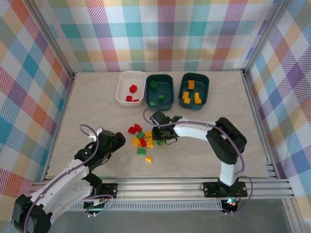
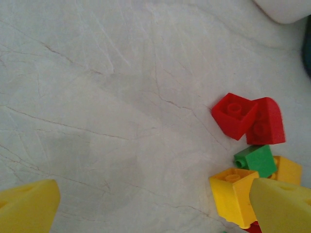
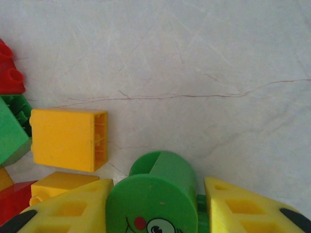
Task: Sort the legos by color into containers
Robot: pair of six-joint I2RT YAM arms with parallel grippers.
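Pinching a rounded green piece (image 3: 154,194) with a printed face between the yellow fingers (image 3: 73,209) of the right gripper (image 1: 160,130), set narrow and seemingly snug on both sides, low over the marble table (image 1: 97,107) at the right edge of the loose pile (image 1: 141,141). Looks like the lift-and-carry step for one green lego. Destination, by colour: the middle dark teal tub (image 1: 148,92), with green bricks inside, almost straight ahead of that gripper toward the far wall, bare table between. Flanked by the white tub (image 1: 119,90) with red bricks on its left and the other teal tub (image 1: 208,87) with yellow-orange bricks on its right, all three close together in a row, so little room for sideways drift. Probably calls for rising above the rim first, then travelling forward. Worth minding the yellow brick (image 3: 68,138) on its side just left of the held piece, open underside toward it, and the green brick (image 3: 9,136) beyond. Spread wide and empty across the pile: the left gripper (image 1: 112,141), yellow fingertips (image 2: 29,206) far apart, just left of the bricks, with two red bricks (image 2: 248,119) touching each other ahead and an orange-yellow brick (image 2: 233,194) hard by the right-hand tip. Nearer to the reds, so likely better placed for those. Well under way overall, judging by a few bricks in each tub and roughly ten on the table.
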